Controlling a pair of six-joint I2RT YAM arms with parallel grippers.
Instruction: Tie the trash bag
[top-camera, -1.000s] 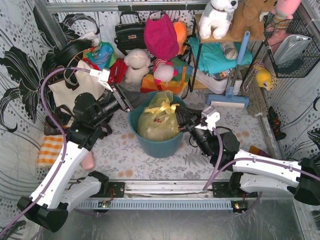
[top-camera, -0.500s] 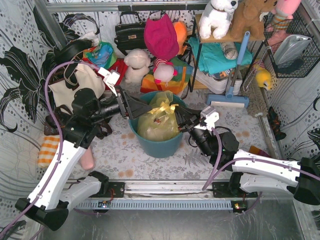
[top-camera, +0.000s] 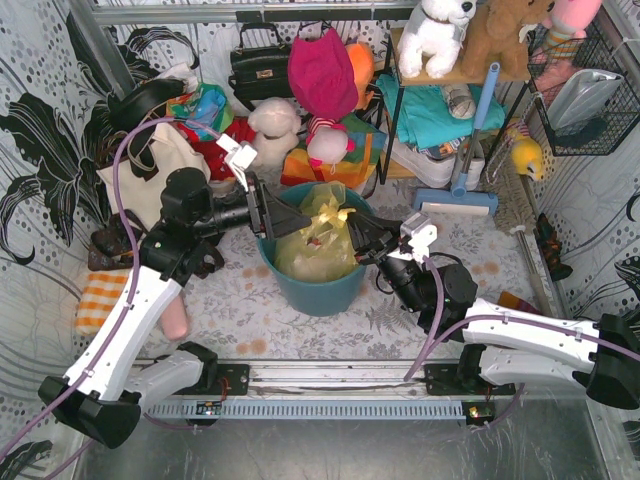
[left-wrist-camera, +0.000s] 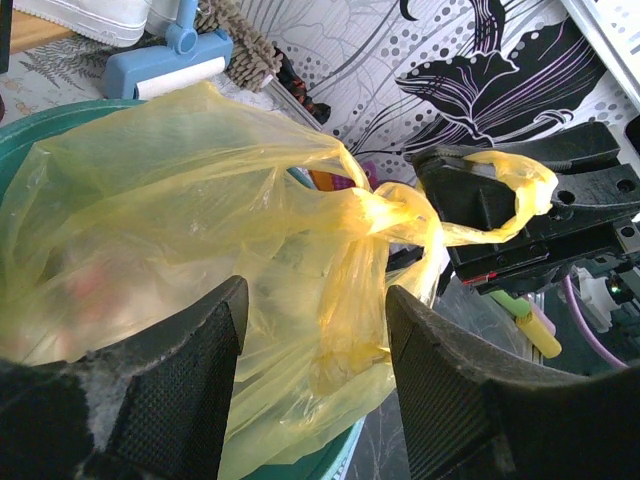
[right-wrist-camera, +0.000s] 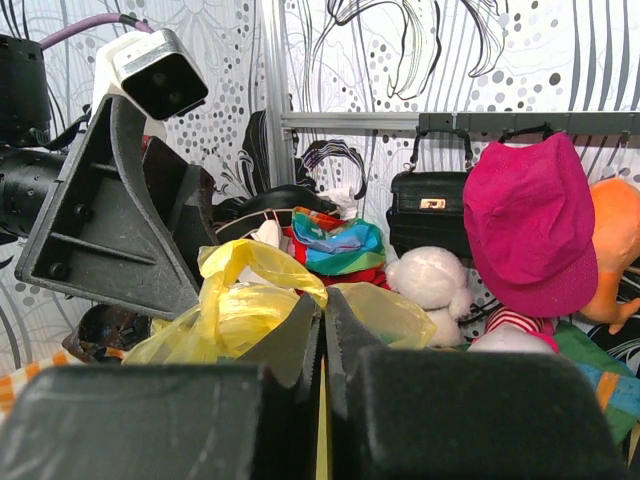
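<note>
- Top external view: the trash bag (top-camera: 315, 245) is seen standing in the teal bin (top-camera: 320, 292) at the middle of the table (top-camera: 240, 300). Pale crumpled contents are made out through the yellow film.
- The bag's top ends are gathered into a yellow knot over the far half of the bin.
- The left hand (top-camera: 296, 220) is held over the bin's left rim, pointing right at the knot. Its jaws are parted and nothing is gripped.
- The right hand (top-camera: 356, 234) is held at the bin's right rim, pointing left, and is clenched. What it pinches cannot be told from this view.
- A cream tote bag (top-camera: 150, 170) is noted at far left. A black handbag (top-camera: 258, 65) and a pink cap (top-camera: 322, 75) are seen along the far wall, and a blue brush (top-camera: 452, 204) lies to the far right of the bin.
- Left wrist view: the left hand's two fingers (left-wrist-camera: 190, 370) are seen apart at the bottom edge, released. The bag's knotted neck lies beyond the gap between them, and the teal rim is seen along the left edge and below the bag.
- The right hand is seen on the right of this view, grasping one floppy end of the bag. A yellow loop of that end sticks out behind its jaws.
- Right wrist view: the right hand's fingers (right-wrist-camera: 150, 420) are pressed together at centre, with a thin yellow strip caught in the seam between them.
- The yellow knot is seen just beyond the fingertips. The left hand, with its wrist camera on top, is seen close by on the left, and the handbag and cap hang on the far wall.
</note>
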